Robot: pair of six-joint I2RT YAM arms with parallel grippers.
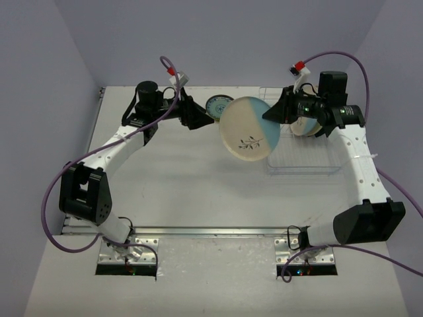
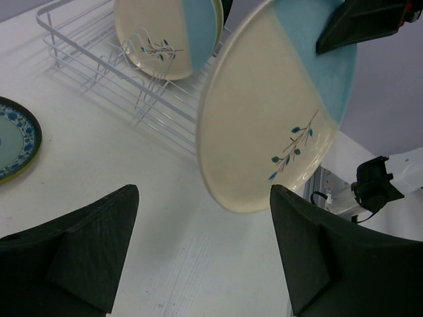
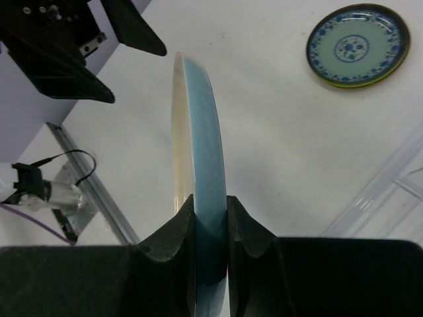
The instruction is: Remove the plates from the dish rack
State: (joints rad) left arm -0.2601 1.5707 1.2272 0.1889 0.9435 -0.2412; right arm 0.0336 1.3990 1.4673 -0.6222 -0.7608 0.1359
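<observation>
Top external view showed the white table (image 1: 185, 191) with the wire dish rack (image 1: 301, 170) at its far right corner. Just left of the rack, over the far middle of the table, a large cream and light-blue plate (image 1: 248, 129) hung on edge in the air. The right gripper (image 1: 271, 113) was clamped narrow on its blue rim, one finger on each face, as the right wrist view confirmed. A second cream and blue plate (image 2: 165, 33) stood upright in the rack's slots. A small teal-patterned plate (image 1: 218, 104) lay flat near the far edge, between the two grippers. The left gripper (image 1: 198, 117) stood wide and empty beside that small plate, with the held plate just beyond its fingertips.
</observation>
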